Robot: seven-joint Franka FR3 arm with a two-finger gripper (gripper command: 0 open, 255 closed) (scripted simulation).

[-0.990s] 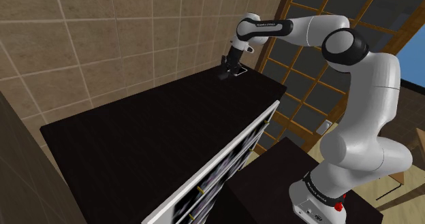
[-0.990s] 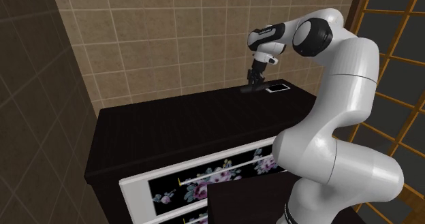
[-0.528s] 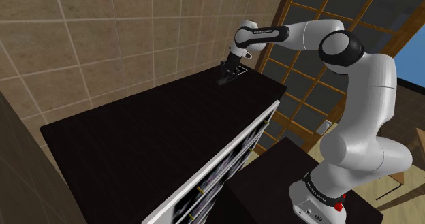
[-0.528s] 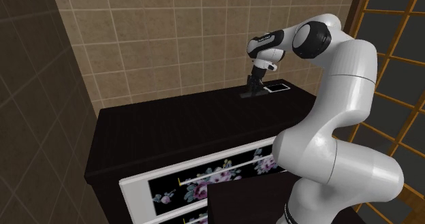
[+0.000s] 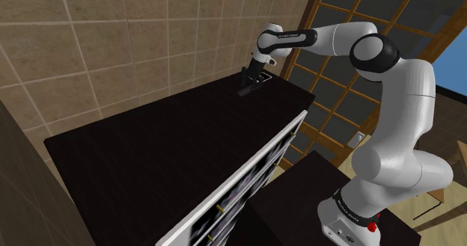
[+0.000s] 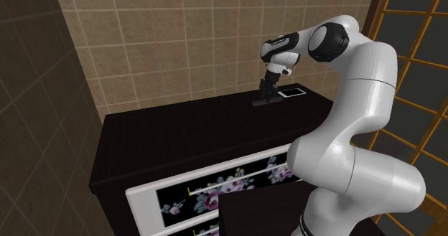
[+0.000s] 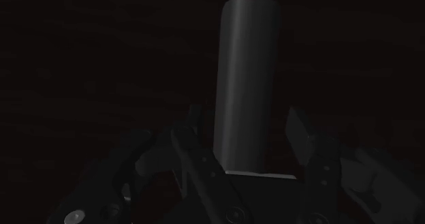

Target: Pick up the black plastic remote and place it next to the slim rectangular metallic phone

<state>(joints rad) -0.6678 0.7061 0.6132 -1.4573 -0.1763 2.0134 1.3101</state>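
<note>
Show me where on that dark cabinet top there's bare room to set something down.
The cabinet top is bare from the shoulder view's left end to near the gripper, between the tiled wall and the front edge. It is crowded at the far end: the gripper over the remote, the phone beside it.

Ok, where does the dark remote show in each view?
Shoulder view: remote on the far end of the dark cabinet top, upper middle, under the hand.
Second exterior view: remote right of centre, upper half, beside the pale phone.
Wrist view: remote is the dark rounded bar running out from the hand.
Shared landmark: the black hand over it.
</note>
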